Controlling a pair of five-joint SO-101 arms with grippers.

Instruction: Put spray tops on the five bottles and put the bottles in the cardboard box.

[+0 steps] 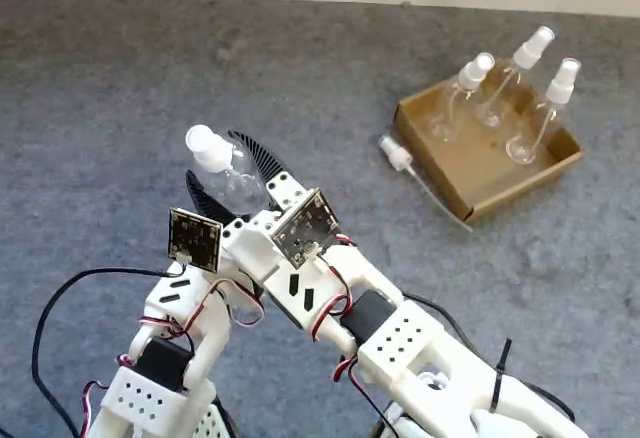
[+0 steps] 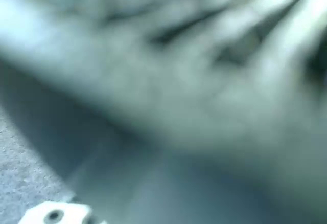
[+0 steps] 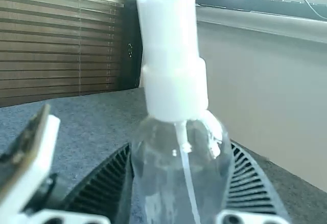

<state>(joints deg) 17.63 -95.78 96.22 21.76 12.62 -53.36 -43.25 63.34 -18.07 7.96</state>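
Just clear bottle (image 3: 176,157) with plain white spray top (image 3: 171,55) in right gripper (image 3: 179,183).

Clear bottle (image 1: 238,184) with white spray top (image 1: 204,143), black ribbed right gripper (image 3: 179,183), brown box (image 1: 470,183), mottled grey table (image 1: 100,108).
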